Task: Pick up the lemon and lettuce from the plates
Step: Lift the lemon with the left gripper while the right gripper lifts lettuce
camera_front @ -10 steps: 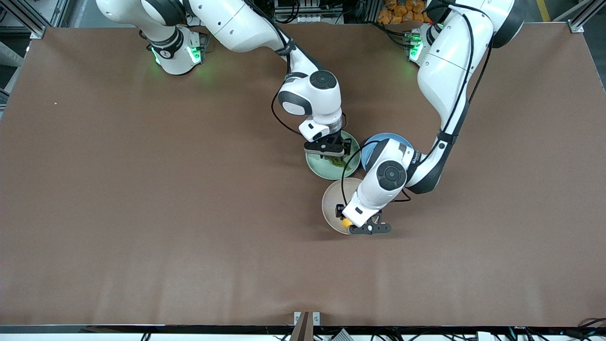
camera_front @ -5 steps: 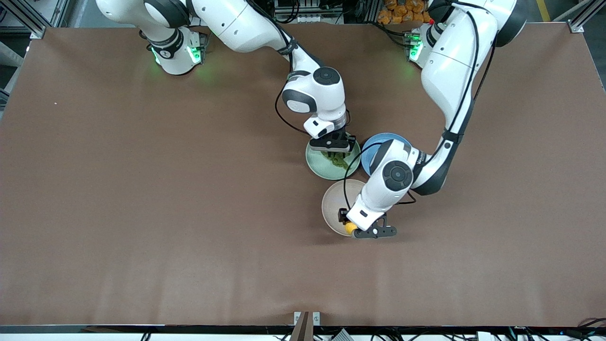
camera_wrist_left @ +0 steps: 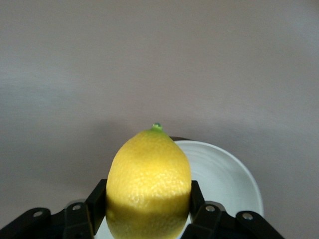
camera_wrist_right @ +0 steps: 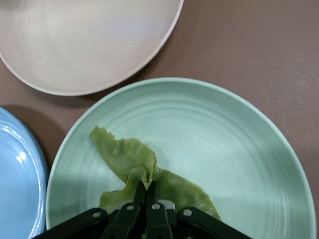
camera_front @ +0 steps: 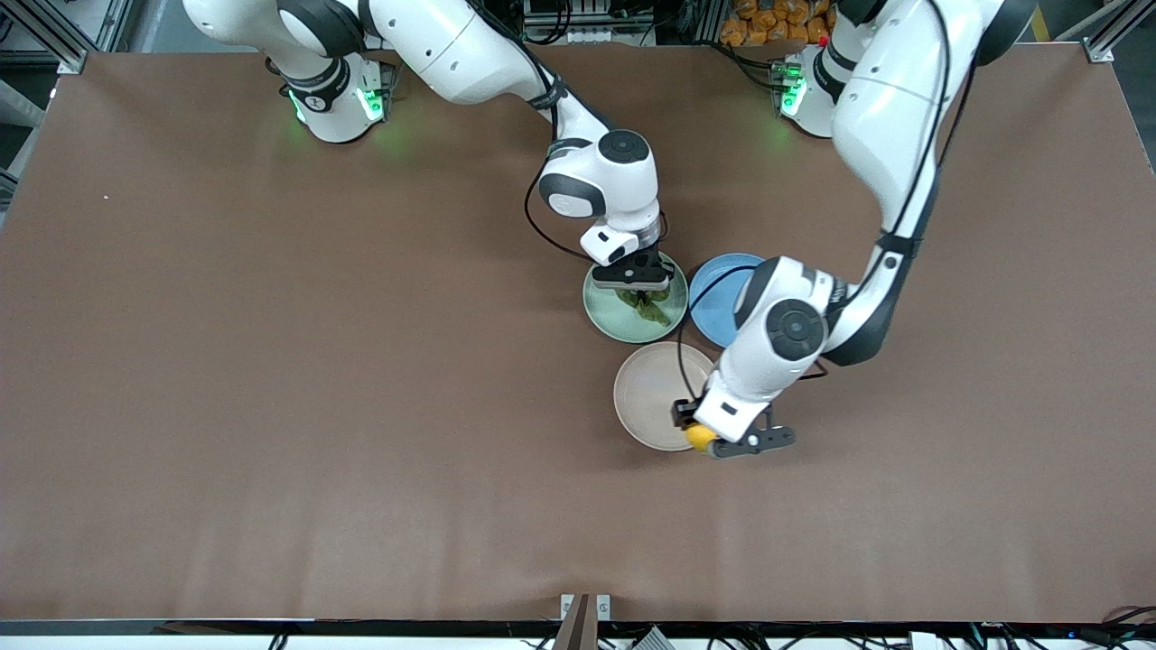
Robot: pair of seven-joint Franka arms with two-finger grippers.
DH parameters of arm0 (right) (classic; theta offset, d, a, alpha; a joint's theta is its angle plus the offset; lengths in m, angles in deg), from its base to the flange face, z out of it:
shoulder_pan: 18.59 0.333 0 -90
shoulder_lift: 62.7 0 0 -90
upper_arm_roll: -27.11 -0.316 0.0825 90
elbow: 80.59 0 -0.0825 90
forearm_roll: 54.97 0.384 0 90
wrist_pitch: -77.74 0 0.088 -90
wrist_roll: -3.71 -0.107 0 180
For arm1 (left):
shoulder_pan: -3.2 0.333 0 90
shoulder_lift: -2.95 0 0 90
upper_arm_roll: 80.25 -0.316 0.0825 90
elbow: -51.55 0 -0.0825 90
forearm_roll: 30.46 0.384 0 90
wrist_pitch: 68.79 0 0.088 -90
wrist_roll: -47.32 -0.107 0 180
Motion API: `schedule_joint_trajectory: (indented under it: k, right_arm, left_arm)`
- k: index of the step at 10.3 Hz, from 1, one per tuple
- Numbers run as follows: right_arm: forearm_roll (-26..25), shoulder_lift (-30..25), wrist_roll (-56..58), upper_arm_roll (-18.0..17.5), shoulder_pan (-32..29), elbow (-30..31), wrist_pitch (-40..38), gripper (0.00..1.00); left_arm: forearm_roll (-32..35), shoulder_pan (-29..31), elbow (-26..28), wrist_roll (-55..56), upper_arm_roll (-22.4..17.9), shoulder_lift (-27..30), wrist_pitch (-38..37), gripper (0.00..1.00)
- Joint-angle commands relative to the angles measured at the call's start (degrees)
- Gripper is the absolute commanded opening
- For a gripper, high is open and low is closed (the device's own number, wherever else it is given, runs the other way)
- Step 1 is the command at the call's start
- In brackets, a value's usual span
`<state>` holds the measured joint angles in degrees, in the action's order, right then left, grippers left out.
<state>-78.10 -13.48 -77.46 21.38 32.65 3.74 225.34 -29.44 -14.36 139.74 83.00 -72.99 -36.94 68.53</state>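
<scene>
My left gripper (camera_front: 706, 441) is shut on the yellow lemon (camera_front: 698, 438) and holds it over the edge of the beige-white plate (camera_front: 650, 397) on the side toward the left arm's end. In the left wrist view the lemon (camera_wrist_left: 148, 184) fills the space between the fingers (camera_wrist_left: 97, 196), with the plate (camera_wrist_left: 224, 179) under it. My right gripper (camera_front: 643, 291) is shut on the green lettuce (camera_front: 652, 307) and holds it on the mint green plate (camera_front: 610, 311). The right wrist view shows the fingertips (camera_wrist_right: 140, 191) pinching a fold of the leaf (camera_wrist_right: 127, 157) above the mint plate (camera_wrist_right: 224, 144).
A blue plate (camera_front: 722, 302) sits beside the mint plate, toward the left arm's end; it also shows in the right wrist view (camera_wrist_right: 17, 169). The three plates are close together at mid-table. Bare brown table (camera_front: 271, 361) lies all around them.
My left gripper has carried the lemon from over the beige plate toward its edge at the left arm's end. My right gripper has closed on the lettuce.
</scene>
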Motion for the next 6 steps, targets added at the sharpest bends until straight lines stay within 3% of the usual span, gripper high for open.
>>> schedule_joint_trajectory:
  k: [1, 3, 4, 5, 6]
  right_arm:
    - [-1.48, 0.36, -0.56, -0.51, -1.41, -2.32, -0.38, 0.00]
    - [-0.69, -3.84, 1.44, -3.03, -4.73, -2.41, -3.43, 0.00]
    - [-0.51, -6.56, 4.68, -7.49, -8.84, -2.24, -7.81, 0.00]
    - [3.41, -9.63, 8.54, -8.67, -11.14, -2.15, -11.51, 0.00]
    - [11.63, -13.15, 15.97, -8.51, -12.91, -2.06, -14.94, 0.00]
  left_arm:
    - [1.53, 6.46, 12.68, -3.56, 0.64, 9.72, 1.37, 0.00]
    - [1.53, 9.20, 17.35, -6.75, 0.64, 11.75, 1.64, 0.00]
    - [1.62, 10.34, 19.28, -8.76, 0.47, 11.94, 2.16, 0.00]
    - [1.62, 11.40, 21.82, -11.13, 0.47, 12.46, 3.39, 0.00]
    - [1.62, 11.49, 23.59, -13.42, 0.29, 12.64, 4.01, 0.00]
